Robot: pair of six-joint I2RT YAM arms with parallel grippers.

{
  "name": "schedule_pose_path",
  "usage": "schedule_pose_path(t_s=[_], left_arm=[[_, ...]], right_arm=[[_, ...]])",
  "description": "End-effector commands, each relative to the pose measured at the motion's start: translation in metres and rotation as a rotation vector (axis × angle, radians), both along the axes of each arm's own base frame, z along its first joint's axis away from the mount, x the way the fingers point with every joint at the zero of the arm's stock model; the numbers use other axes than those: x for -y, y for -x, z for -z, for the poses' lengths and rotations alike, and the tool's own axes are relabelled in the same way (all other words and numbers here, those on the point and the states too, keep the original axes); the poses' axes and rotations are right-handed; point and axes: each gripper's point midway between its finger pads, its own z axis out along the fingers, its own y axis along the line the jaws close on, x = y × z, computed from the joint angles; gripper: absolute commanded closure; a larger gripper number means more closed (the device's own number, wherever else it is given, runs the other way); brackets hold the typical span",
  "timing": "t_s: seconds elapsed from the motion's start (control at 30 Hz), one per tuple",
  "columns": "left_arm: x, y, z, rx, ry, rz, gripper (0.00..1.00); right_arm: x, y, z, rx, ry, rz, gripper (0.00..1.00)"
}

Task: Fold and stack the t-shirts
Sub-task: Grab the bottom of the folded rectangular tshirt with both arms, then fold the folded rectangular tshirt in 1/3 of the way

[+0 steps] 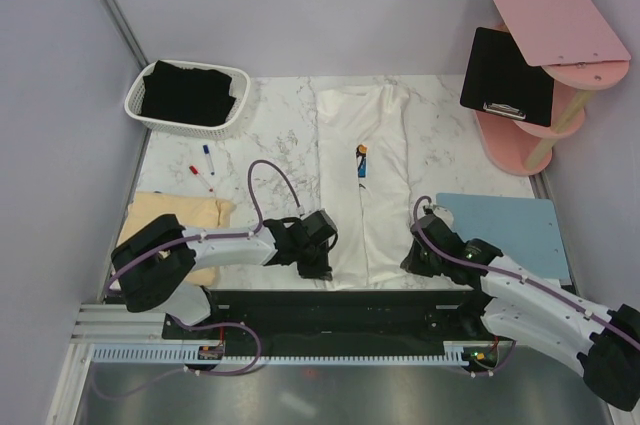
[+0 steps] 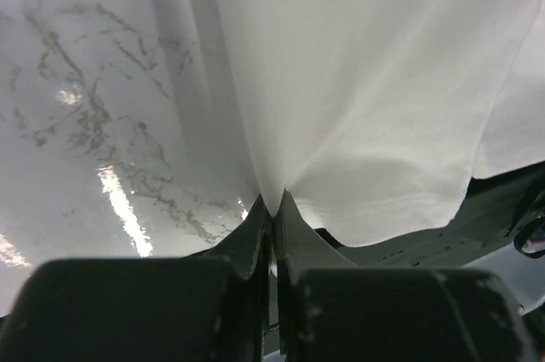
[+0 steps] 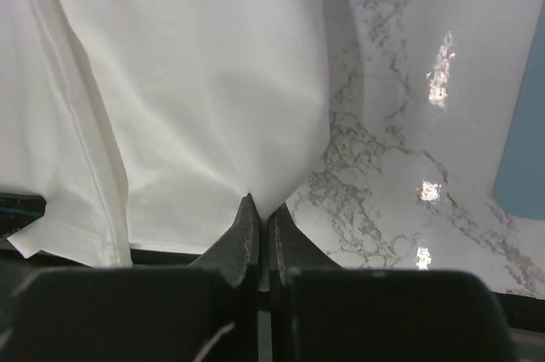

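A white t-shirt (image 1: 365,180) lies as a long strip down the middle of the marble table, sleeves folded in, a small dark and orange mark on it. My left gripper (image 1: 318,265) is shut on the near left corner of its hem, and in the left wrist view the cloth (image 2: 366,81) puckers into the closed tips (image 2: 274,203). At the near right corner my right gripper (image 1: 415,257) is shut on the hem too, the white cloth (image 3: 187,81) pinched between its tips (image 3: 260,207). A pale yellow t-shirt (image 1: 180,217) lies at the left. A black t-shirt (image 1: 188,93) fills the basket.
The white basket (image 1: 135,105) stands at the back left. Two markers (image 1: 203,163) lie in front of it. A light-blue mat (image 1: 505,230) lies at the right. A pink shelf unit (image 1: 560,25) at the back right carries a black clipboard (image 1: 505,75).
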Motion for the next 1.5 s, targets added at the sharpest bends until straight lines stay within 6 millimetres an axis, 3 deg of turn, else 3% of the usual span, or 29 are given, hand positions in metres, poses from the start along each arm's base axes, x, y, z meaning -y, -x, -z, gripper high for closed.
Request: schedule_pose_path(t_s=[0.0,0.23,0.4,0.47,0.53,0.57,0.6,0.83,0.9,0.97,1.0,1.03,1.07,1.13,1.17,1.23,1.33,1.37,1.43,1.47], left_arm=[[-0.031,-0.006,-0.011,0.034,-0.154,-0.025,0.98],[-0.010,-0.068,-0.063,0.122,-0.061,-0.075,0.98],[-0.004,-0.114,-0.093,0.187,-0.030,-0.067,0.98],[-0.005,-0.131,-0.093,0.198,-0.036,-0.049,0.98],[0.002,-0.149,-0.109,0.221,-0.008,-0.041,0.98],[0.004,-0.155,-0.102,0.211,-0.023,-0.024,0.98],[0.009,-0.166,-0.112,0.228,-0.004,-0.027,0.98],[0.009,-0.220,-0.113,0.230,-0.008,-0.047,0.98],[0.010,-0.235,-0.118,0.247,-0.001,-0.049,0.98],[0.009,-0.249,-0.108,0.232,-0.010,-0.034,0.98],[0.014,-0.257,-0.118,0.247,0.005,-0.022,0.97],[0.014,-0.263,-0.103,0.220,-0.017,-0.015,0.93],[0.015,-0.268,-0.102,0.222,-0.025,-0.005,0.70],[0.010,-0.280,-0.106,0.229,-0.074,-0.024,0.28],[0.008,-0.284,-0.104,0.233,-0.093,-0.027,0.01],[0.004,-0.289,-0.111,0.266,-0.116,-0.035,0.00],[-0.003,-0.282,-0.128,0.295,-0.110,-0.036,0.00],[-0.005,-0.278,-0.138,0.313,-0.099,-0.040,0.00],[-0.015,-0.269,-0.130,0.305,-0.116,-0.061,0.00],[-0.016,-0.265,-0.129,0.304,-0.107,-0.065,0.00]], right_arm=[[-0.006,-0.020,-0.031,0.123,-0.023,-0.021,1.00],[-0.009,-0.062,-0.073,0.271,0.071,-0.030,1.00],[-0.020,-0.105,-0.103,0.370,0.147,-0.019,1.00],[-0.024,-0.125,-0.112,0.404,0.190,-0.014,1.00],[-0.023,-0.140,-0.117,0.414,0.214,0.002,1.00],[-0.029,-0.151,-0.120,0.426,0.223,-0.005,1.00],[-0.026,-0.159,-0.123,0.431,0.227,0.005,1.00],[-0.018,-0.216,-0.125,0.438,0.248,0.033,0.99],[-0.015,-0.233,-0.117,0.426,0.249,0.033,0.99],[-0.017,-0.249,-0.107,0.400,0.261,0.030,0.97],[-0.015,-0.255,-0.102,0.391,0.271,0.033,0.96],[-0.014,-0.260,-0.099,0.387,0.279,0.032,0.94],[-0.018,-0.272,-0.091,0.381,0.290,0.023,0.85],[-0.017,-0.285,-0.087,0.391,0.323,0.014,0.57],[-0.019,-0.294,-0.089,0.429,0.318,0.022,0.32],[-0.016,-0.299,-0.100,0.490,0.318,0.043,0.05],[-0.005,-0.284,-0.145,0.626,0.272,0.089,0.02],[0.000,-0.279,-0.154,0.649,0.272,0.111,0.02],[0.009,-0.265,-0.170,0.674,0.254,0.136,0.02],[0.014,-0.256,-0.163,0.636,0.271,0.137,0.02]])
